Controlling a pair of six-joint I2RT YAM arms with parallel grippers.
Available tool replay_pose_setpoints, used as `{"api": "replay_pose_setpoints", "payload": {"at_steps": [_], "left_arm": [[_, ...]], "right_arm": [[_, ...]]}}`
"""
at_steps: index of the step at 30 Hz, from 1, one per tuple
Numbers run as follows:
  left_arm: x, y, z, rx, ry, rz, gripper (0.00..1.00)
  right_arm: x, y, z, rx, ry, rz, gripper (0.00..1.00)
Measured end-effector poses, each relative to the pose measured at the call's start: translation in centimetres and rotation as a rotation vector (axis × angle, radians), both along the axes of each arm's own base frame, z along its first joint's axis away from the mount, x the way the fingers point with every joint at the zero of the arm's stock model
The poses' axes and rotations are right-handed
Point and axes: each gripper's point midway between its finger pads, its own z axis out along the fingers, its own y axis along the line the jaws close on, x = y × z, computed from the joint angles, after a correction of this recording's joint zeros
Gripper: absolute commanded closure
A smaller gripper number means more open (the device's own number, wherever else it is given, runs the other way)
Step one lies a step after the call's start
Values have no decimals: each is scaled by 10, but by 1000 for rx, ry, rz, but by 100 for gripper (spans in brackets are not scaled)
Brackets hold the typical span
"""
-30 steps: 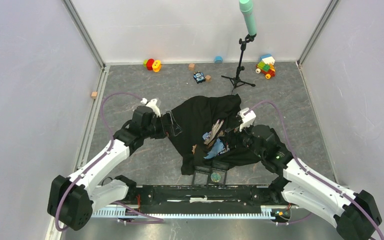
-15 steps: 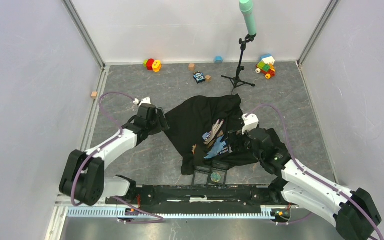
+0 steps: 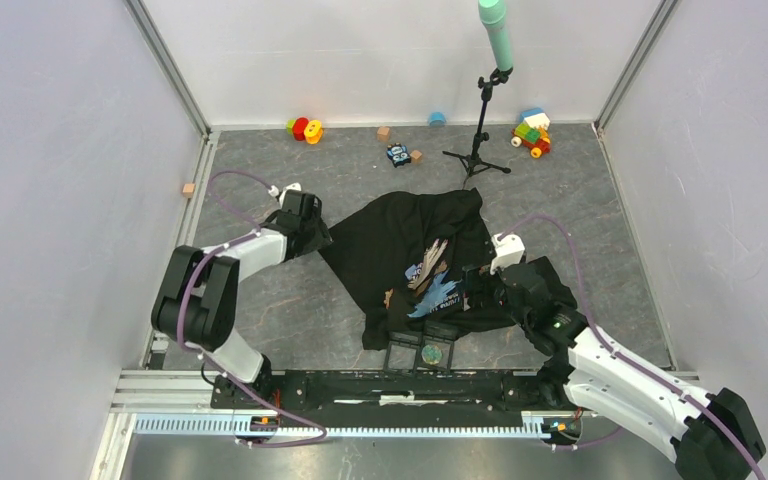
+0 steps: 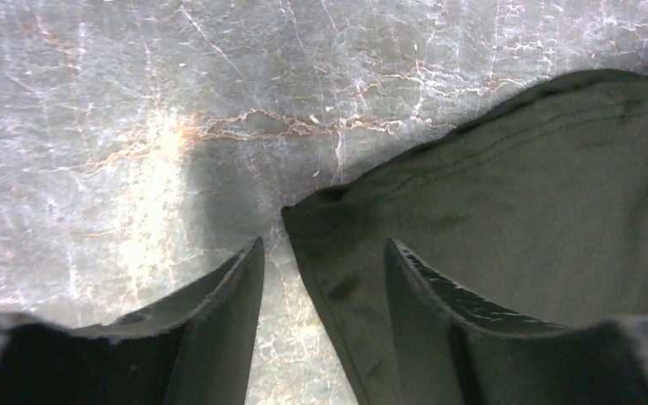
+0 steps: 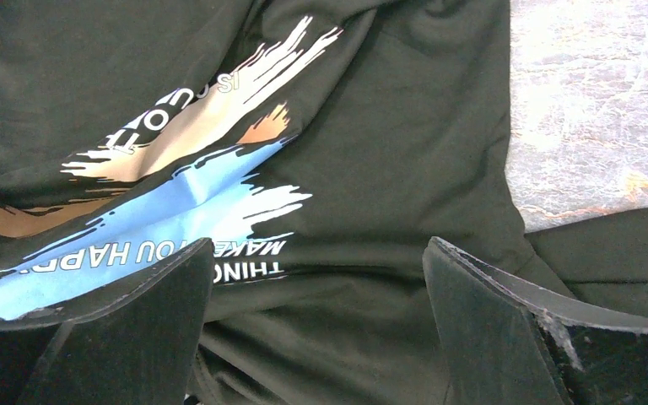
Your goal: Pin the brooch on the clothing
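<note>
Grey marbled surface [image 3: 610,210], white walls [image 3: 50,200] on three sides

Far edge, left to right: red-yellow-green ring toy [image 3: 304,129], wood cube [image 3: 383,133], blue disc [image 3: 437,119], block car [image 3: 532,133] in many colours

Nearer: small black-blue toy [image 3: 397,154], second wood cube [image 3: 415,156] just beside it

Mic stand [image 3: 477,156] upright right of these, tripod feet on surface, teal mic [image 3: 497,34] on top, tilted

Third wood cube [image 3: 189,189] alone at left edge

Slotted metal rail [image 3: 360,426] along near edge
</note>
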Motion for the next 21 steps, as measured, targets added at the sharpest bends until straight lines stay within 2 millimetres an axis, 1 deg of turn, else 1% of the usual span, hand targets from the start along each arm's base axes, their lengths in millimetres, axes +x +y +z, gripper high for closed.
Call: {"api": "replay_pose_setpoints", "payload": {"at_steps": [1, 2, 3, 5, 6, 7, 10, 13, 17, 20, 21], "left_arm": [[2, 0, -2, -1, 4, -2, 54], [4, -1, -4, -4, 9, -5, 66], [7, -2, -6, -5, 14, -11, 75], [14, -5, -7, -12, 13, -19, 90], [18, -6, -8, -17, 15, -27, 96], [20, -6, -10, -23, 18, -30, 98], [31, -3, -10, -69, 6, -25, 98], [48, 14, -9, -104, -2, 18, 98], [85, 45, 1, -129, -37, 101, 98], [131, 70, 23, -158, -105, 154, 98], [144, 76, 31, -165, -127, 161, 98]], "right_arm": [[0, -1, 0, -3, 0, -5, 2], [0, -2, -1, -6, 0, -9, 2], [1, -3, -1, -9, 0, -13, 2], [1, -4, -2, -14, 1, -19, 2], [1, -5, -2, -17, 1, -22, 2], [1, -6, -2, -21, 1, -27, 2], [2, -8, -4, -33, 3, -40, 2], [4, -13, -8, -58, 8, -61, 2], [6, -21, -18, -106, 29, -97, 2], [6, -28, -31, -156, 62, -119, 2], [6, -30, -34, -173, 73, -125, 2]]}}
